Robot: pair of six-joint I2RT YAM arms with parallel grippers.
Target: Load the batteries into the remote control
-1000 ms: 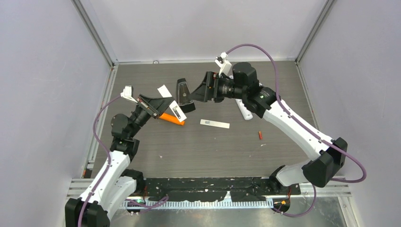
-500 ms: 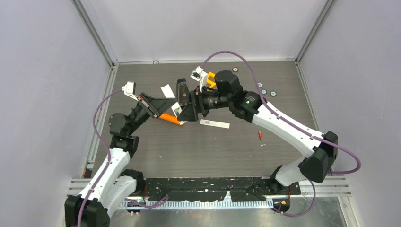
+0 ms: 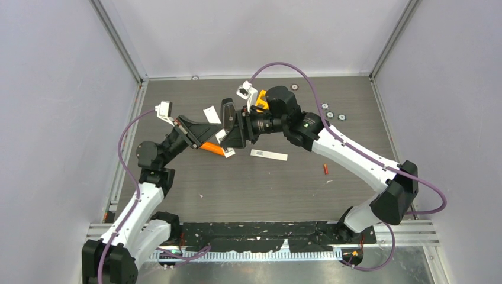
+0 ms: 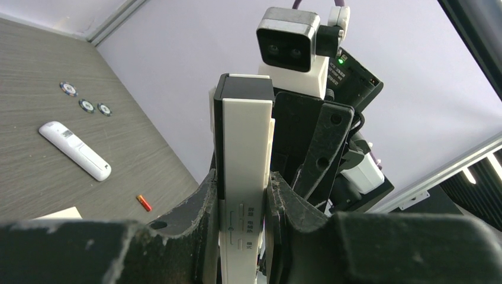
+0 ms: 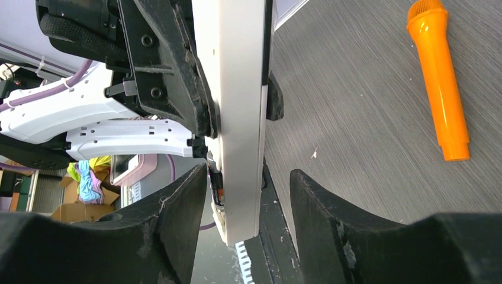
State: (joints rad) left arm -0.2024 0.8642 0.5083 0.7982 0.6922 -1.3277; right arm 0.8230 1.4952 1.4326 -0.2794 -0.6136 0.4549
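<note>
My left gripper [image 3: 216, 136] [image 4: 244, 204] is shut on a white remote control [image 4: 245, 136] and holds it up above the table. My right gripper [image 3: 228, 126] [image 5: 248, 189] straddles the remote's free end [image 5: 234, 89], jaws still open. One finger lies close against the remote's open back; a gap shows at the other finger. A dark battery with an orange band [image 5: 218, 189] sits in that open back. A red battery [image 3: 325, 169] [image 4: 144, 203] lies on the table to the right.
A flat white cover strip [image 3: 269, 155] lies mid-table. An orange cone-shaped toy [image 3: 211, 148] [image 5: 441, 89] lies under the left gripper. A second white remote [image 4: 74, 149] and round silver discs [image 3: 330, 115] [image 4: 86, 105] lie at the back right.
The right arm swung left to the held remote and its jaws narrowed around the remote's end. The left gripper kept its hold, barely moving.
</note>
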